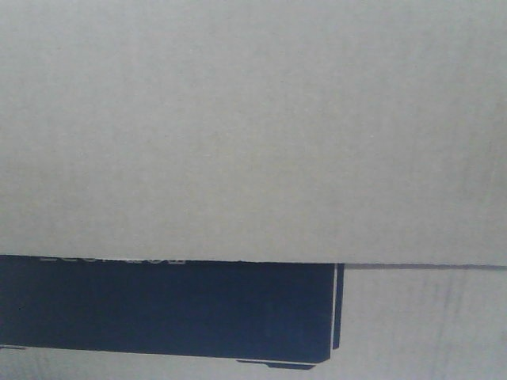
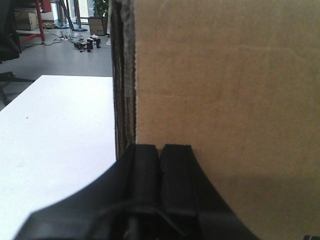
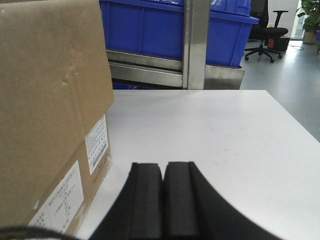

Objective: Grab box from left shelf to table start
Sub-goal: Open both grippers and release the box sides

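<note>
Box (image 3: 50,115) sits on your white table (image 3: 210,135), left of the closed, empty right gripper (image 3: 162,172); your left gripper (image 2: 160,155), fingers together, touches its side.

The large brown corrugated cardboard box (image 1: 253,127) carries a dark blue printed panel (image 1: 166,309) edged with a thin white line, and white labels (image 3: 96,144). The tabletop (image 3: 200,130) is plain white. Far behind stand blue plastic bins (image 3: 145,27).
</note>
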